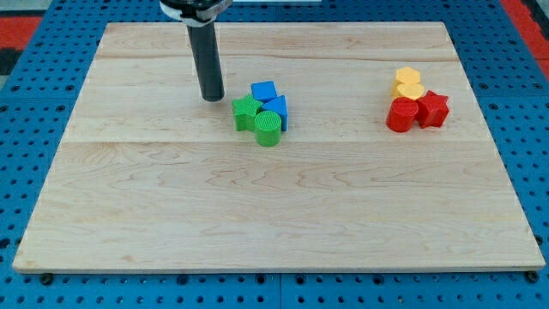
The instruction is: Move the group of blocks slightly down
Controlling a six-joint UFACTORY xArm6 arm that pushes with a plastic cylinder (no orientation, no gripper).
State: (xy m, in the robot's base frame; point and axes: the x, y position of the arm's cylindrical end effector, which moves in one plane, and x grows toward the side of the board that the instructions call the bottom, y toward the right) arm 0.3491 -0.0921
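Rod upright, my tip (212,97) on bench (257,215). Just left of green star block (246,112), blue blocks (268,99), apart. No gripper, nothing held.

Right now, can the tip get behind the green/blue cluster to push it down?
Probably yes. My tip sits just to the view's left of the blue block, slightly above the green blocks; nothing stands between.

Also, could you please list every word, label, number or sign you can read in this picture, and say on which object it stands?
None: no readable text anywhere.
The wooden board, the blue blocks, green blocks, yellow blocks, red blocks and the dark rod above my tip carry no words, labels, numbers or signs.
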